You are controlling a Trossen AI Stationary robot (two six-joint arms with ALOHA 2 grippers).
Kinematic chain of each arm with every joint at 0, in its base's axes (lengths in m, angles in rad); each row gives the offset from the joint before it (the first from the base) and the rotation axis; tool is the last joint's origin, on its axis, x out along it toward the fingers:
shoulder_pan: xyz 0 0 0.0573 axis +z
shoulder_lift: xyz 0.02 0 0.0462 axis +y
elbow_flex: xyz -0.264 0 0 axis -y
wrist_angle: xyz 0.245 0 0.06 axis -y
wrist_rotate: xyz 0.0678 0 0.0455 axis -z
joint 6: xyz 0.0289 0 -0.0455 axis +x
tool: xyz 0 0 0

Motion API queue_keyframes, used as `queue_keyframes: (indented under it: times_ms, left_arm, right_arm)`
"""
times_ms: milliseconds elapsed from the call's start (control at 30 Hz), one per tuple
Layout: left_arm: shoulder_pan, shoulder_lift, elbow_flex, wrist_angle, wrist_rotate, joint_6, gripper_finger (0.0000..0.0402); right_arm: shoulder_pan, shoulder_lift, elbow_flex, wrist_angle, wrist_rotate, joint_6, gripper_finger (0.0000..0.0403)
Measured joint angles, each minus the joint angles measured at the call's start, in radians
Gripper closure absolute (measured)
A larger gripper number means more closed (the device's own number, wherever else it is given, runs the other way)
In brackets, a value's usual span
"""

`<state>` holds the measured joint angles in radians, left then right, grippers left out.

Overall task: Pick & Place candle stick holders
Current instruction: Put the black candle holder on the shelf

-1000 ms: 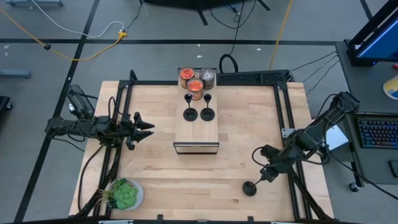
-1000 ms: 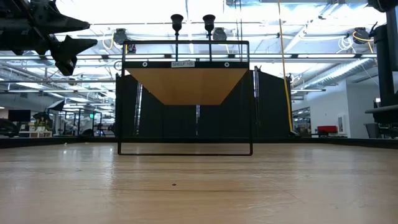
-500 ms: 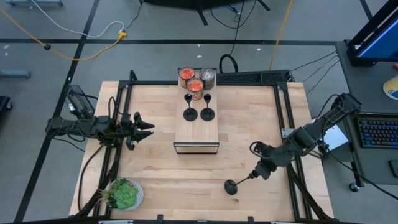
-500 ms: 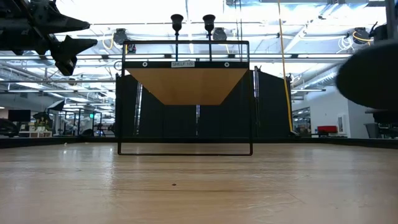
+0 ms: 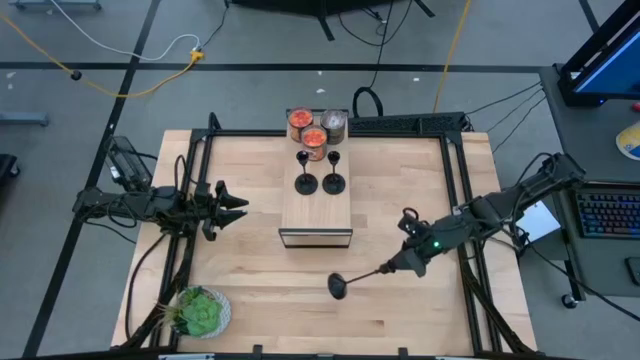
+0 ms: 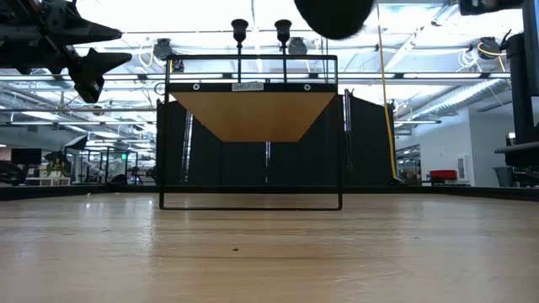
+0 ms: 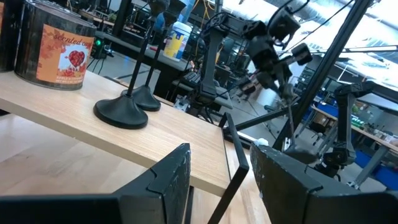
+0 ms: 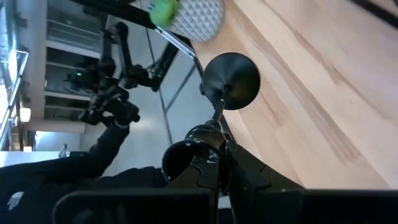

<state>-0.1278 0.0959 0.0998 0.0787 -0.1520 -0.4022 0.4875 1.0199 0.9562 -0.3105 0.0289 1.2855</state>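
Two black candle stick holders (image 5: 306, 183) (image 5: 333, 183) stand upright on their round bases on top of the wooden shelf (image 5: 316, 215); they also show in the left wrist view (image 7: 121, 112) (image 7: 147, 99). My right gripper (image 5: 404, 262) is shut on the third holder (image 5: 360, 277), right of the shelf's near end. The holder's round base (image 5: 339, 286) points toward the table's near left. My left gripper (image 5: 238, 208) is open and empty, left of the shelf. My right gripper pinches the holder's cup end (image 8: 202, 135) between its two fingers (image 8: 245, 171). The fingers come nearly level from the table's right and lie along the stem (image 8: 217, 107). The holder lies almost level, its base (image 8: 231, 73) away from the gripper and high above the table (image 6: 334, 17).
Two jars with red-orange contents (image 5: 300, 122) (image 5: 314, 140) and a silvery jar (image 5: 334, 124) stand at the shelf's far end. A green plant in a white pot (image 5: 200, 312) sits at the near left corner. Black frame rails (image 5: 452, 180) run along the table's sides.
My right gripper has gone toward the table's left and up, carrying the holder. The holder's base has swung from low beside the gripper out toward the left, so the holder now lies almost level and higher above the table.
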Motion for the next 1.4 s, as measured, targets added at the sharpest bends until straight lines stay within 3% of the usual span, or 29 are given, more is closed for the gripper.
queue_keyframes:
  times_ms: [333, 500, 700, 1067, 1400]
  left_arm:
    - [0.000, 0.000, 0.000, 0.000, 0.000, 0.003, 0.0227]
    - [0.000, 0.000, 0.000, 0.000, 0.000, 0.004, 0.0227]
    - [0.000, 0.000, 0.000, 0.000, -0.004, 0.005, 0.0227]
    - [0.000, 0.000, 0.000, 0.000, -0.005, 0.004, 0.0227]
    - [0.000, 0.000, 0.000, -0.001, -0.005, 0.019, 0.0227]
  right_arm:
    - [-0.097, 0.004, 0.232, -0.201, 0.028, -0.183, 0.0400]
    - [-0.171, 0.047, 0.374, -0.380, 0.023, -0.266, 0.0400]
    - [-0.282, 0.109, 0.499, -0.452, 0.018, -0.398, 0.0400]
    - [-0.467, 0.295, 0.633, -0.560, -0.163, -0.606, 0.0400]
    - [-0.561, 0.434, 0.803, -0.702, -0.193, -0.725, 0.0400]
